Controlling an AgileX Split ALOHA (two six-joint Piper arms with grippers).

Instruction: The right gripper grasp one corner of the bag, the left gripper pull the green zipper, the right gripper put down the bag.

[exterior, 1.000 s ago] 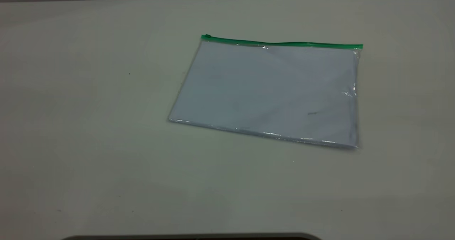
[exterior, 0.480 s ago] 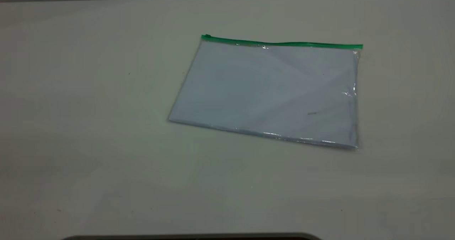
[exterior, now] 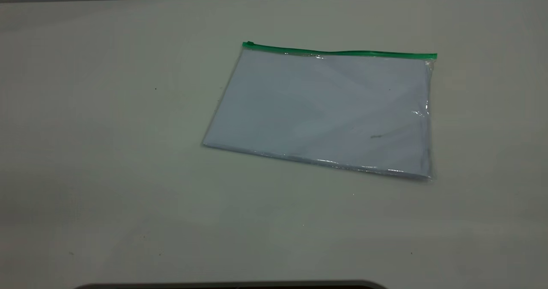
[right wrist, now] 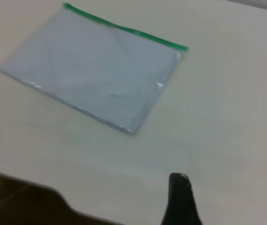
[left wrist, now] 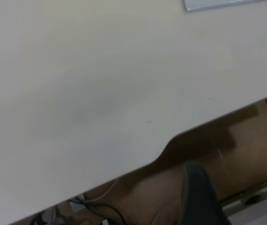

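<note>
The bag (exterior: 325, 109) lies flat on the pale table (exterior: 107, 152), right of centre, with neither arm in the exterior view. Its green zipper (exterior: 338, 52) runs along the far long edge, and the small slider tab (exterior: 249, 44) sits at the left end. In the right wrist view the bag (right wrist: 96, 70) and zipper (right wrist: 124, 28) lie well ahead of the right gripper (right wrist: 180, 201), which hangs over bare table and touches nothing. The left gripper (left wrist: 199, 197) is off the table's near edge; only one corner of the bag (left wrist: 218, 3) shows in that view.
The table's near edge (left wrist: 138, 164) has a curved cut-out (exterior: 231, 284) at the front middle. Below it lie a brown floor (left wrist: 246, 150) and some cables (left wrist: 96, 204). Bare tabletop surrounds the bag on all sides.
The bag has not moved. Only faint shading on its surface and on the table shifts.
</note>
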